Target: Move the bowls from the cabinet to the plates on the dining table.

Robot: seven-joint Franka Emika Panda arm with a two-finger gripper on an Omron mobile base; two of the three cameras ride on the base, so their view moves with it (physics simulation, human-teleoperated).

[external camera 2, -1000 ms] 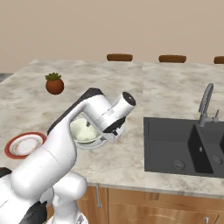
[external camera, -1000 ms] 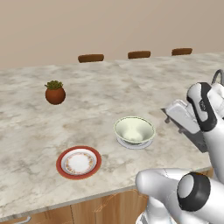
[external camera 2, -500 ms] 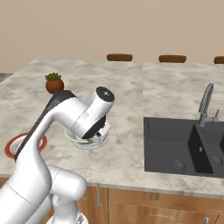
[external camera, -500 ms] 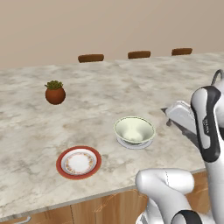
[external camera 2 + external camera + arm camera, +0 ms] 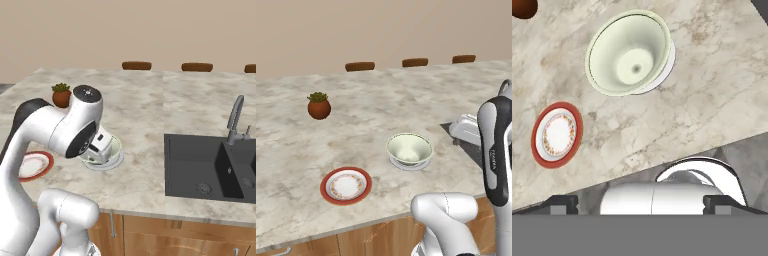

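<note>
Item: cream-white round ceramic bowl with a green rim band (image 5: 409, 148). Upright on a white plate (image 5: 668, 59) that peeks out under its foot, on the beige marble-patterned dining table (image 5: 371, 105). Nothing grips it.

Item: flat round plate with a red rim and a patterned white centre (image 5: 346, 186). Lies bare near the table's front edge, apart from the bowl, toward the robot's left.

Item: small terracotta pot with a green plant (image 5: 319, 105). Stands farther back on the table, well apart from both plates.

Item: white arm's two-finger gripper (image 5: 641, 202). Raised above the table, looking down on the bowl and red plate. Dark finger tips (image 5: 562, 202) sit far apart at the lower edge of the hand view, jaws spread wide with nothing between them.

Item: dark sink basin (image 5: 210, 167) with a grey curved tap (image 5: 235, 120). Set into the top to the robot's right.

Item: three brown chair backs (image 5: 137, 65). Along the far table edge; details probably too small to tell.
</note>
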